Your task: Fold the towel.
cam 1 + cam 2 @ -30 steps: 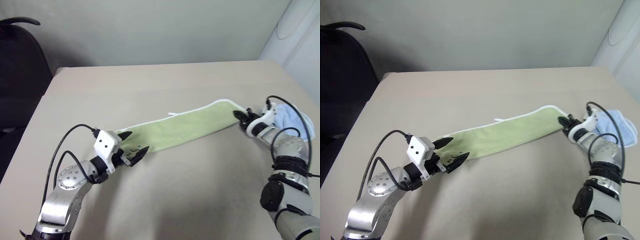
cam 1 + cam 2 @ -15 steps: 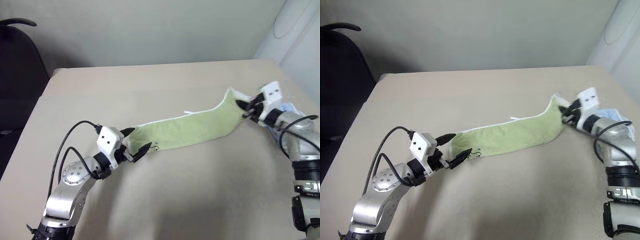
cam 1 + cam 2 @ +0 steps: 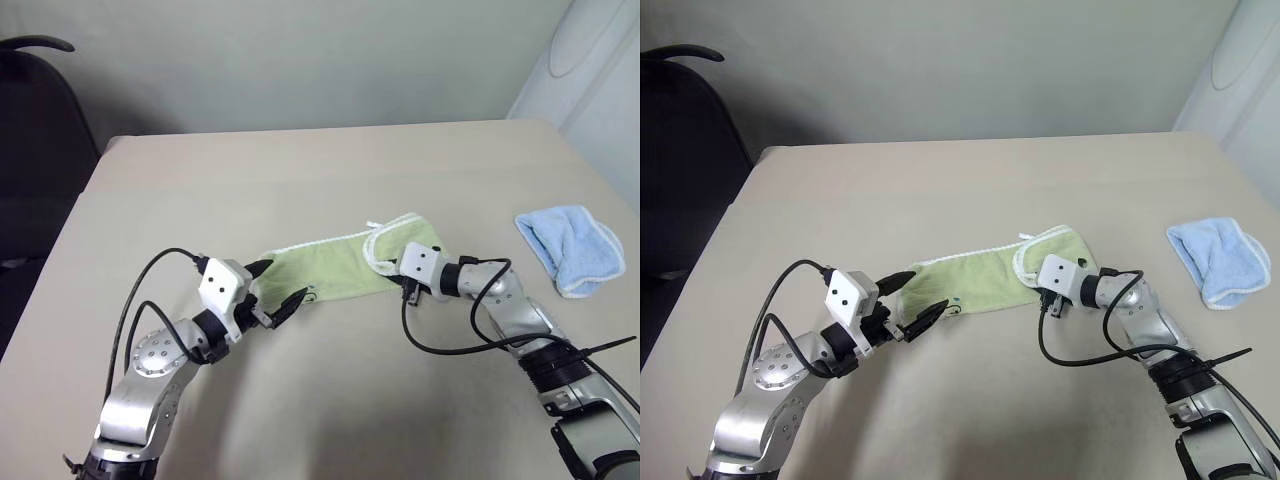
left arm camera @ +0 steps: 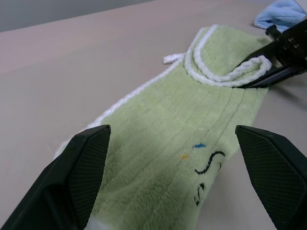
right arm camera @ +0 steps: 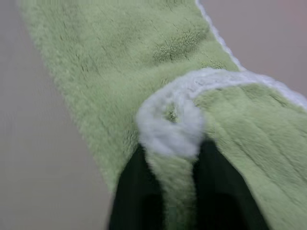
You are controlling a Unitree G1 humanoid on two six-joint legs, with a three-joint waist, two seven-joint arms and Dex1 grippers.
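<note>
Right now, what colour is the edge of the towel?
White, a stitched trim around the light green towel; it shows best in the left wrist view.

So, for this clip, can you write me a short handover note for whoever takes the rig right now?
Left gripper: open, fingers either side of the towel's near end, not gripping.
Right gripper: fingers around the towel's white-edged far end, laid over onto the strip.
Towel lies on the table; blue cloth sits apart, to the right.
Done: far end brought partway over.
Left: let go, then probably square up and finish the fold.
</note>
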